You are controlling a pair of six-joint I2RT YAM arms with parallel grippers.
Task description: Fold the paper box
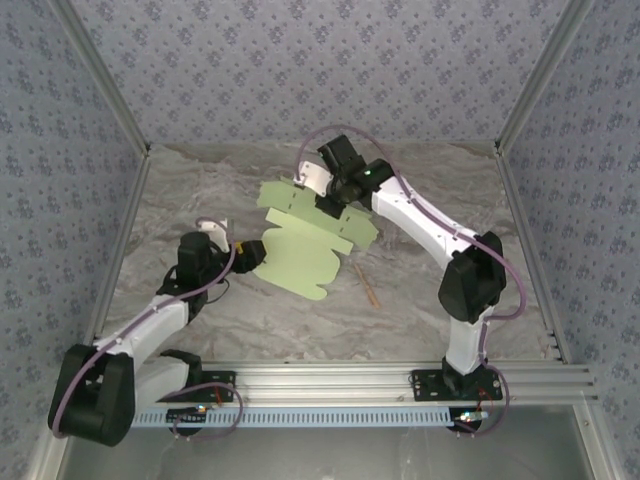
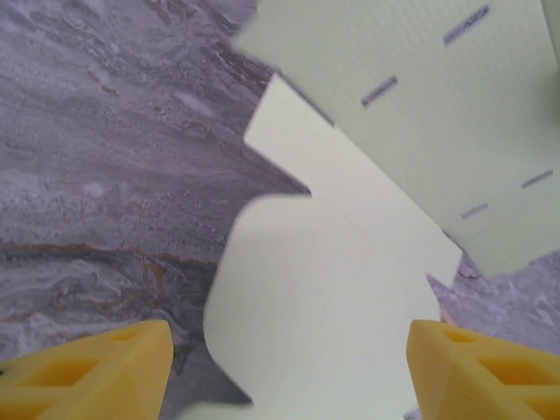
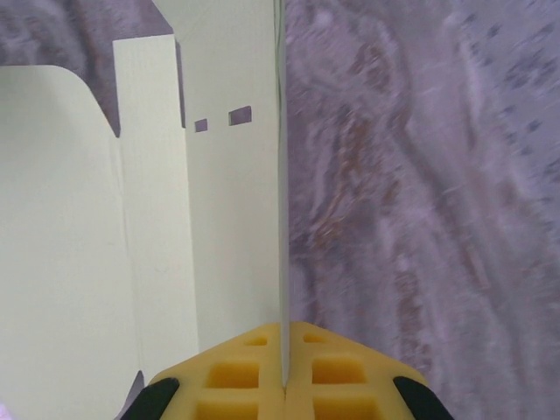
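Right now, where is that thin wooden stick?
In the top view, the stick lies on the table, just right of the paper box.

The light is bright and even and comes from above, so in the top view the box [image 1: 300,262] and the arms throw only soft, short shadows on the table [image 1: 430,180]. In the left wrist view the left fingers [image 2: 87,372] and the near card are out of focus, with a darker shadow under the card edge. In the right wrist view the table looks smeared, while the card's slots look rather sharp.
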